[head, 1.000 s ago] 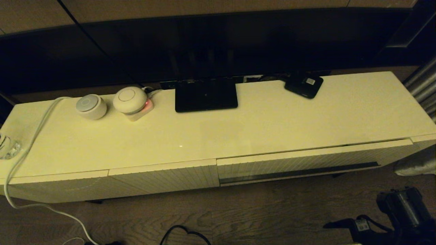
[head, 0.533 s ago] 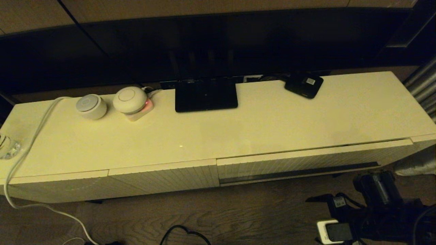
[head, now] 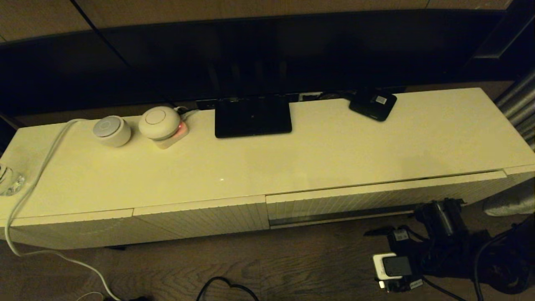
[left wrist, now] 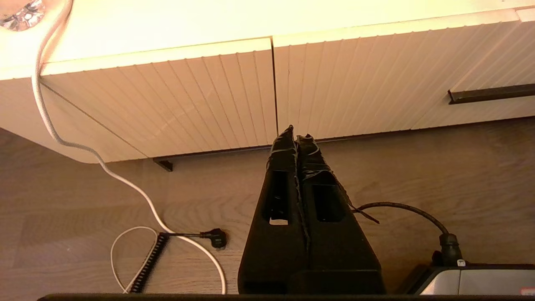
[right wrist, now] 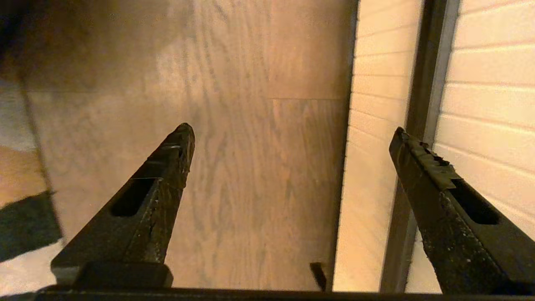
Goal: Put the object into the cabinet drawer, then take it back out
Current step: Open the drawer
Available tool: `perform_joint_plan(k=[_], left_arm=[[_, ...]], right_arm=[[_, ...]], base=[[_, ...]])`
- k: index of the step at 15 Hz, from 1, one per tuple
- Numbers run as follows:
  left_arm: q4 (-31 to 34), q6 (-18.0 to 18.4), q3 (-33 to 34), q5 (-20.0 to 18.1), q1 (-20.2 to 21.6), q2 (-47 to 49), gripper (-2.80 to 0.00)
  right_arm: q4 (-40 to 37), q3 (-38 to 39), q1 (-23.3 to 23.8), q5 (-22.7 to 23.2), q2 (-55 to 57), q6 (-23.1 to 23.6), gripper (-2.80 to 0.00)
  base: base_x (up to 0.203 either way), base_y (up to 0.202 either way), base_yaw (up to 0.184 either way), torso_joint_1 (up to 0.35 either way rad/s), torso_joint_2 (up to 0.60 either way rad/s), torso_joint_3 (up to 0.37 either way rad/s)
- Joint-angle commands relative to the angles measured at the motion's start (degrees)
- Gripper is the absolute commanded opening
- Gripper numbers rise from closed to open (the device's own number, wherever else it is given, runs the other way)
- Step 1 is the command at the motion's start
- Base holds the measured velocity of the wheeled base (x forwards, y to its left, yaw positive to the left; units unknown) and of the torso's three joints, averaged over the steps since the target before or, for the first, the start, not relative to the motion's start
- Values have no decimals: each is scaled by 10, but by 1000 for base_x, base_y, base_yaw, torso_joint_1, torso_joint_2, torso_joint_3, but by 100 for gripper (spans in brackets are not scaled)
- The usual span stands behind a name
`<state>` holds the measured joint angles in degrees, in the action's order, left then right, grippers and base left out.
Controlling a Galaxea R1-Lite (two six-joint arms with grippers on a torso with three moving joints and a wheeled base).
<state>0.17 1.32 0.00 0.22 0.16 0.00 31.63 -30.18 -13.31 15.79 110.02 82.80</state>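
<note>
The black umbrella is out of view in every picture. The cabinet drawer is closed; its ribbed cream front carries a long dark slot handle. My right gripper hangs low in front of the middle of that handle. In the right wrist view the right gripper is open and empty, with one finger over the dark slot and the other over the wooden floor. My left gripper is shut on nothing, parked low over the floor before the shorter ribbed fronts.
On the cabinet top stand a black monitor base, a small black box with a white label, two round white devices and a glass piece. A white cable trails to the floor. Dark cables lie on the floor.
My right arm has moved down, forward and left, bringing the gripper in front of the middle of the drawer's handle. Nothing else moved.
</note>
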Motion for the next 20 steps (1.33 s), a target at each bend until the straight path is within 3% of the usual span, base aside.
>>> perform_joint_plan(k=[1,17,20], left_arm=[[0,0,2,0,0,0,-280],[0,0,2,0,0,0,-280],[0,0,2,0,0,0,-280]], right_arm=[[3,-17,2,1,24,4,0],[8,-106,36,-21,81,0,0],[7,-121,45,-46,95,0,0]], base=[[0,0,0,0,0,0],[0,0,0,0,0,0],[0,0,0,0,0,0]])
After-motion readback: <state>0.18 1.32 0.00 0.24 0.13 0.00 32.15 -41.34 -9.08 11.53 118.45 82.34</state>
